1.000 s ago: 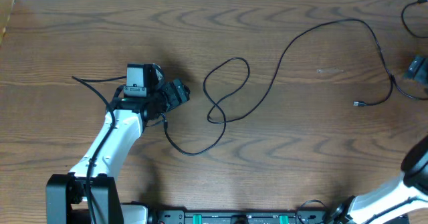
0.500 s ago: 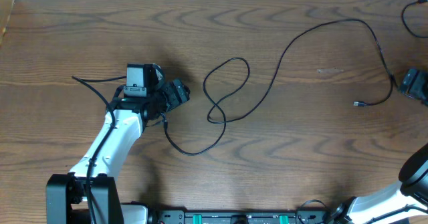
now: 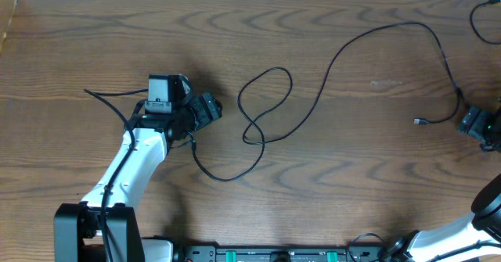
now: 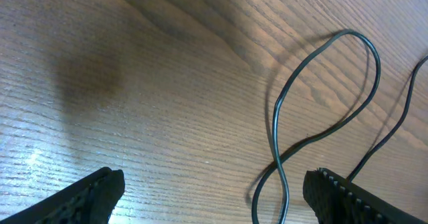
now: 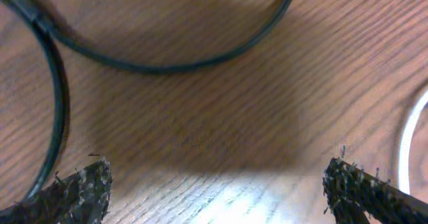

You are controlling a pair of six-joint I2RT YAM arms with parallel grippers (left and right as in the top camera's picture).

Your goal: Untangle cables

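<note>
My left gripper [image 3: 205,109] gapes wide, holding nothing, beside the black cable [image 4: 275,117], and my right gripper [image 3: 479,126] gapes equally wide by its far bend.

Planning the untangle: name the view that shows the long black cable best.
Overhead: the long black cable runs nearly whole, loop to plug. Left wrist shows only its loop; right wrist only short black curves.

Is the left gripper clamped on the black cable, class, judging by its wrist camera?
No: the left gripper stands open, and the black cable lies looped on the table beyond and below its jaws.
</note>
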